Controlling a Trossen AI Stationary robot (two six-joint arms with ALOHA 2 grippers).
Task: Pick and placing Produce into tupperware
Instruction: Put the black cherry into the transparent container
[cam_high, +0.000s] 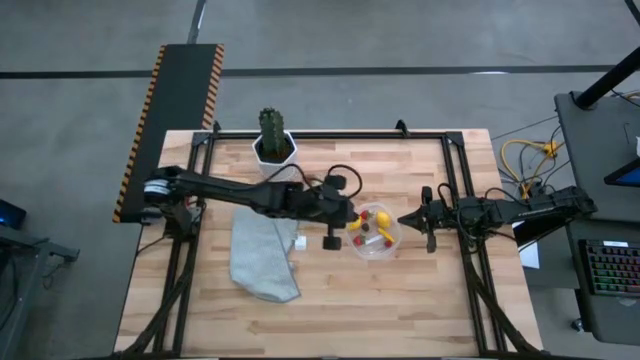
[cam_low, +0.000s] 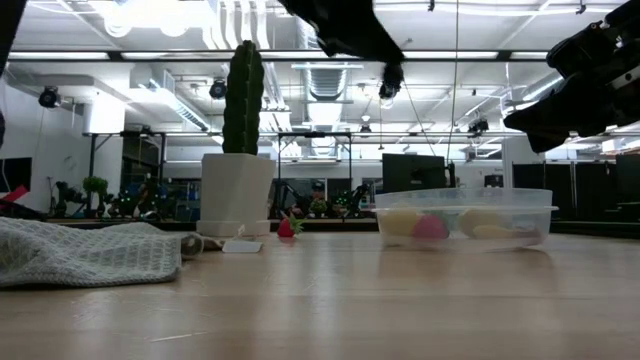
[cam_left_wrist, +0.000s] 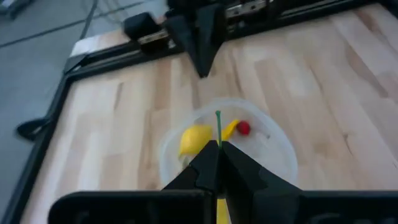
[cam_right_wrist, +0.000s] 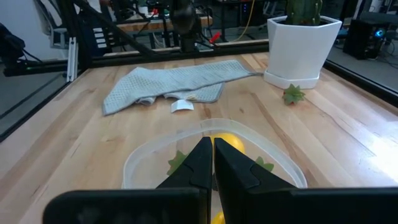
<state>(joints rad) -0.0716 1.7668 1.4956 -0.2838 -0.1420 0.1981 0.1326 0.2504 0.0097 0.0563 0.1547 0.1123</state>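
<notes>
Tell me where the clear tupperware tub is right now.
In the high view the tupperware sits right of the table's centre, between the left gripper and the right gripper, right of the grey cloth.

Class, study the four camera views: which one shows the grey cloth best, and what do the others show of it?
The high view: most of the grey cloth lies in sight. The right wrist view shows it far off; the low view only edge-on. The left wrist view misses it.

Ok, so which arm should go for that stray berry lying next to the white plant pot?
Left, probably. The berry lies by the white pot on the left arm's side; the left claw hovers over the tub, while the right claw waits beyond it.
</notes>
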